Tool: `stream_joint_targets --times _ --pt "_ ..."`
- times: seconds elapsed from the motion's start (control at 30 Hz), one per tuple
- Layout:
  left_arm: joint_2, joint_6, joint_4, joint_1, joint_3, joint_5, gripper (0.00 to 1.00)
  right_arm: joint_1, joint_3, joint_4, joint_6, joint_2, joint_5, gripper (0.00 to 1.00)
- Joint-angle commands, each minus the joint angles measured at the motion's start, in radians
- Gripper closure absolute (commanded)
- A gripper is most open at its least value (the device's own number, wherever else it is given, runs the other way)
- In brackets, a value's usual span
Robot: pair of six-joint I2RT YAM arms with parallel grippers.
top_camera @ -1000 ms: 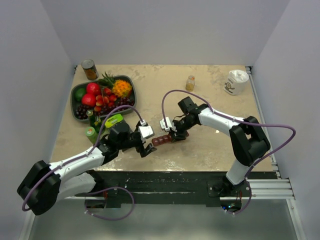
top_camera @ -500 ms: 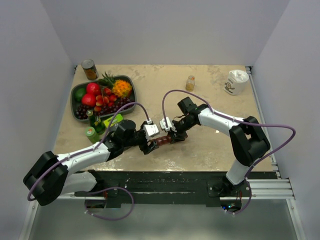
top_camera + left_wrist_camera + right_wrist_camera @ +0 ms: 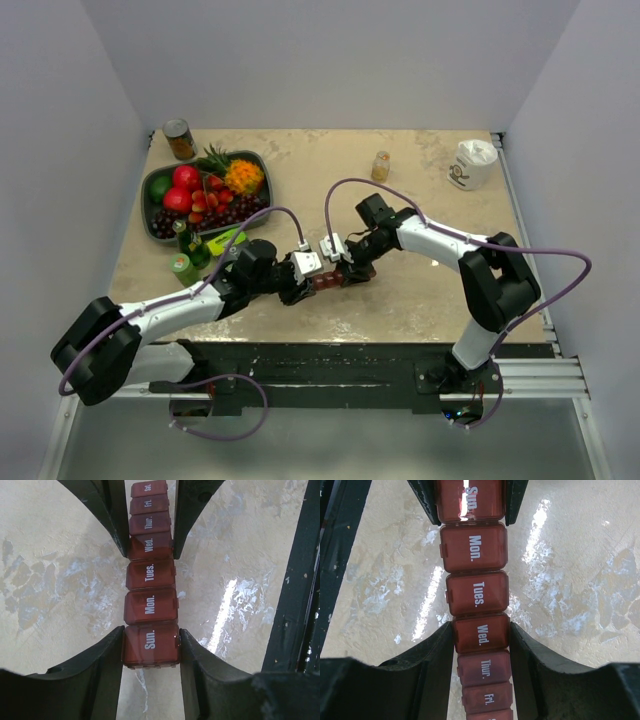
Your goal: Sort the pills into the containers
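Note:
The containers are a dark red strip [image 3: 327, 280] of day-labelled compartments, low over the table's near middle. My left gripper [image 3: 303, 284] is shut on its "Sun." end [image 3: 151, 644], with both fingers against the sides. My right gripper [image 3: 346, 272] is shut on the "Wed." compartment [image 3: 480, 635]. All the lids I can see are closed. In the left wrist view the right gripper's fingers [image 3: 116, 525] show at the top. In the right wrist view the left gripper's fingers [image 3: 426, 500] show at the top. The pills fill a small clear bottle [image 3: 380, 166] standing far back, apart from both grippers.
A dark fruit bowl [image 3: 152, 183] sits at the back left, with a tin can [image 3: 179, 139] behind it. Green bottles [image 3: 183, 267] stand by the left arm. A white cup [image 3: 472, 164] stands at the back right. The near table edge lies just below the strip.
My left gripper has shut on the "Sun." compartment. The right arm and the strip have stayed in place.

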Motion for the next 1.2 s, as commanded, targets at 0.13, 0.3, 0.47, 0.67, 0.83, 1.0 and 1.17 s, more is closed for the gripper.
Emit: stream_joint_targets --times 0.13,0.3,0.47,0.67,0.83,1.0,1.17 --pt "-0.034 0.099 -0.008 -0.014 0.029 -0.005 1.00 -0.049 0.068 -0.073 0.008 0.008 -0.151 0.76" --pt "-0.037 0.133 -0.036 -0.032 0.029 -0.024 1.00 -0.059 0.112 -0.139 0.009 0.049 -0.195 0.71" --pt "-0.029 0.156 -0.053 -0.055 0.025 -0.041 1.00 -0.059 0.146 -0.188 0.012 0.089 -0.199 0.66" --pt "-0.009 0.159 -0.065 -0.069 0.032 -0.047 1.00 -0.066 0.145 -0.130 0.095 0.088 -0.159 0.50" --pt "0.001 0.159 -0.071 -0.074 0.035 -0.042 1.00 -0.082 0.125 -0.001 0.245 0.044 -0.103 0.45" --pt "0.011 0.154 -0.071 -0.075 0.036 -0.035 1.00 -0.089 0.102 0.114 0.366 0.027 -0.060 0.48" --pt "0.017 0.153 -0.067 -0.075 0.038 -0.035 1.00 -0.079 0.076 0.246 0.515 0.036 0.000 0.63"
